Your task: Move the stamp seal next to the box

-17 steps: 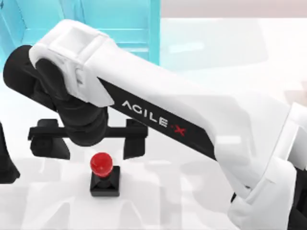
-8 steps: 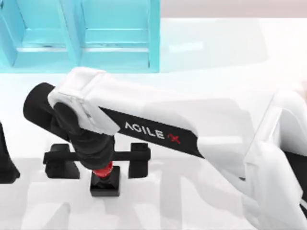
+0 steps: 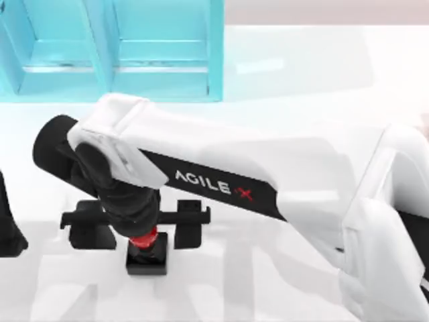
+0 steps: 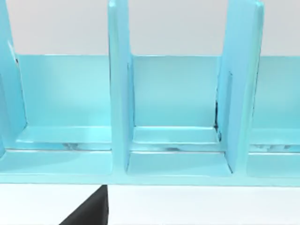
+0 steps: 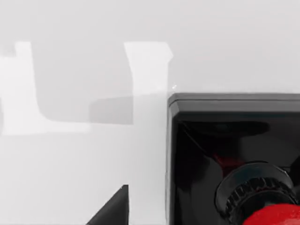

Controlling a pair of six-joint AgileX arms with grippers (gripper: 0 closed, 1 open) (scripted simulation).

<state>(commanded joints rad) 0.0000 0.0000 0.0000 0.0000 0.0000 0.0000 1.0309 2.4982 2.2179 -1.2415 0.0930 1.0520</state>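
Note:
The stamp seal (image 3: pixel 147 257) stands upright on the white table at the front left, a black square base with a red knob (image 3: pixel 143 239) half hidden under my right wrist. My right gripper (image 3: pixel 137 229) hangs right over it, open, with one black finger (image 3: pixel 88 230) on each side of the stamp and clear of it. In the right wrist view the stamp's black base (image 5: pixel 220 136) and red knob (image 5: pixel 274 216) are very close. The turquoise box (image 3: pixel 134 54) stands at the back left. My left arm (image 3: pixel 7 225) is parked at the left edge, facing the box (image 4: pixel 173 117).
The box has several open compartments split by upright dividers (image 4: pixel 119 89). My right arm's white link (image 3: pixel 268 181) crosses the table's middle from the right. White table surface (image 3: pixel 234 282) lies in front of and to the right of the stamp.
Over the last second my right gripper came forward and down until it straddled the stamp. In the last half second its fingers drew slightly closer together.

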